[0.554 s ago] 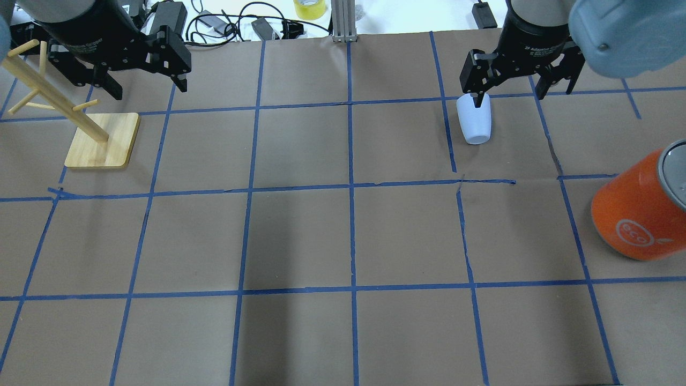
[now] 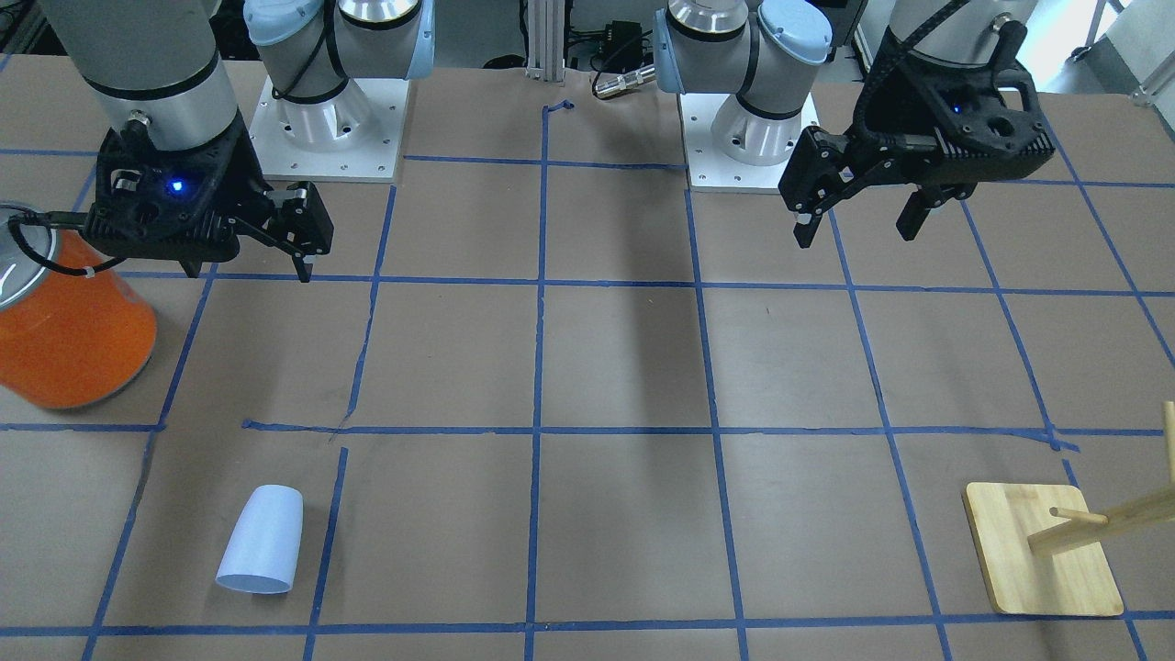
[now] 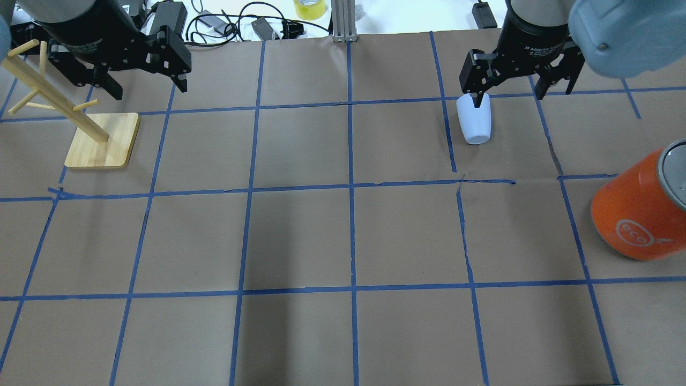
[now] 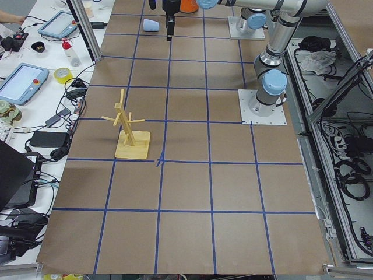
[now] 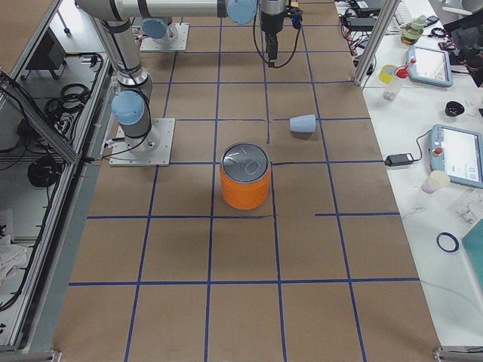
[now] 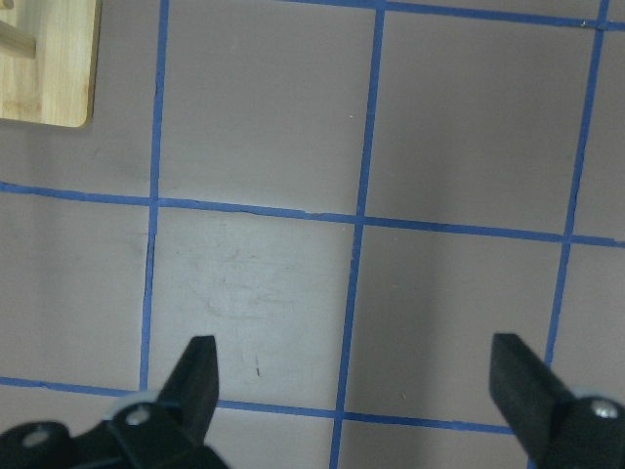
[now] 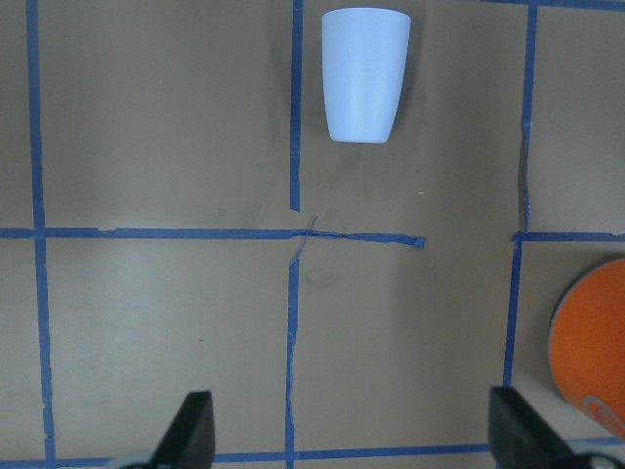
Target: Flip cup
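Note:
The pale blue-white cup (image 3: 475, 123) lies on its side on the brown paper table, its wide rim pointing away from the robot. It also shows in the front view (image 2: 262, 542), the right wrist view (image 7: 364, 73) and both side views (image 5: 303, 123) (image 4: 151, 25). My right gripper (image 3: 512, 94) (image 2: 856, 234) is open and empty, hanging above the table on the robot's side of the cup (image 2: 248, 271) (image 7: 354, 430). My left gripper (image 3: 150, 90) is open and empty, far from the cup (image 6: 356, 381).
A large orange canister (image 3: 638, 214) with a silver top stands right of the cup, nearer the robot (image 2: 64, 321) (image 7: 591, 342). A wooden peg stand (image 3: 102, 140) on a square base (image 2: 1042, 551) sits near my left gripper. Cables (image 3: 225, 24) lie beyond the far edge.
Neither gripper has moved in the overhead view. The cup has not moved.

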